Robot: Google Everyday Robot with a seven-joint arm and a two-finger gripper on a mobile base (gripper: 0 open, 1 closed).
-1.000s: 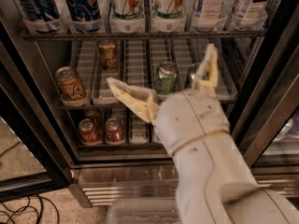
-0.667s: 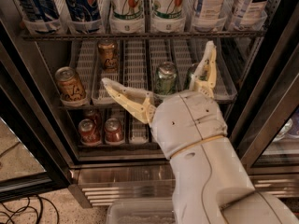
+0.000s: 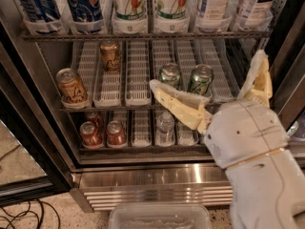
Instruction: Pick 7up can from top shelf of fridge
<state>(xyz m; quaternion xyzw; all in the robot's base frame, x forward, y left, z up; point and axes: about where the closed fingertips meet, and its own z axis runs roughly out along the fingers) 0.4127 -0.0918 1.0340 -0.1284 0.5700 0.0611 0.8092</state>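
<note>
Two tall white-silver 7up cans (image 3: pixel 129 6) (image 3: pixel 170 4) stand side by side at the front of the top shelf (image 3: pixel 143 35), a wire rack with white lane trays. Their tops are cut off by the upper edge of the view. The fridge (image 3: pixel 143 175) stands open in front of me. My gripper (image 3: pixel 206 70) is open and empty, its two cream fingers spread wide. It sits in front of the middle shelf, below and to the right of the 7up cans. Its left fingertip (image 3: pixel 153 85) is under the right-hand 7up can.
Blue Pepsi cans (image 3: pixel 83 4) stand left of the 7up cans, white cans (image 3: pixel 214 4) to their right. The middle shelf holds brown cans (image 3: pixel 71 86) and short green cans (image 3: pixel 170 74). Red cans (image 3: pixel 116 132) and a water bottle (image 3: pixel 165 128) sit lower. A plastic bin (image 3: pixel 159 217) and cables (image 3: pixel 24 216) lie on the floor.
My arm and open gripper have shifted to the right in front of the middle shelf. The cans have not moved.
</note>
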